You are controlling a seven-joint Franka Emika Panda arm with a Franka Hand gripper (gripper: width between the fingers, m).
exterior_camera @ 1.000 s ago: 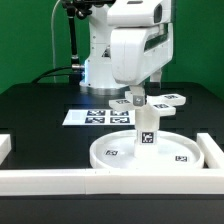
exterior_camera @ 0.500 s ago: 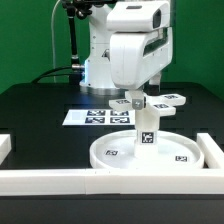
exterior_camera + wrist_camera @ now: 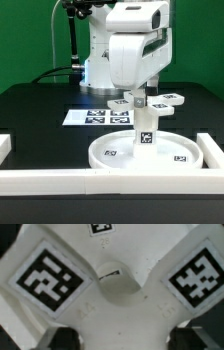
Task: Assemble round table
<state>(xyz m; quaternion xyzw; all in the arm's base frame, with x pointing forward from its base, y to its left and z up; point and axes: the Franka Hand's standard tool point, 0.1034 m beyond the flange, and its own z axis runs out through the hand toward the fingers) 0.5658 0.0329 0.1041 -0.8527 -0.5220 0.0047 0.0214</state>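
Observation:
The large round rimmed disc [image 3: 112, 153] lies flat on the black table near the front. The short cylinder leg [image 3: 146, 130] stands upright on its middle, with a tag facing the camera. The cross-shaped base [image 3: 166, 100] sits level on top of the leg, its squared ends sticking out to both sides. My gripper [image 3: 139, 92] comes down from above and is closing on the base. In the wrist view the base [image 3: 120, 286] fills the picture with two tagged arms, and my gripper [image 3: 125, 339] has a dark fingertip [image 3: 62, 338] on each side of the base's middle.
The marker board [image 3: 92, 116] lies flat behind the disc toward the exterior view's left. The long white border wall [image 3: 100, 182] runs along the front, with side walls running back at the left [image 3: 5, 146] and right [image 3: 214, 150]. The robot's base [image 3: 100, 60] stands behind.

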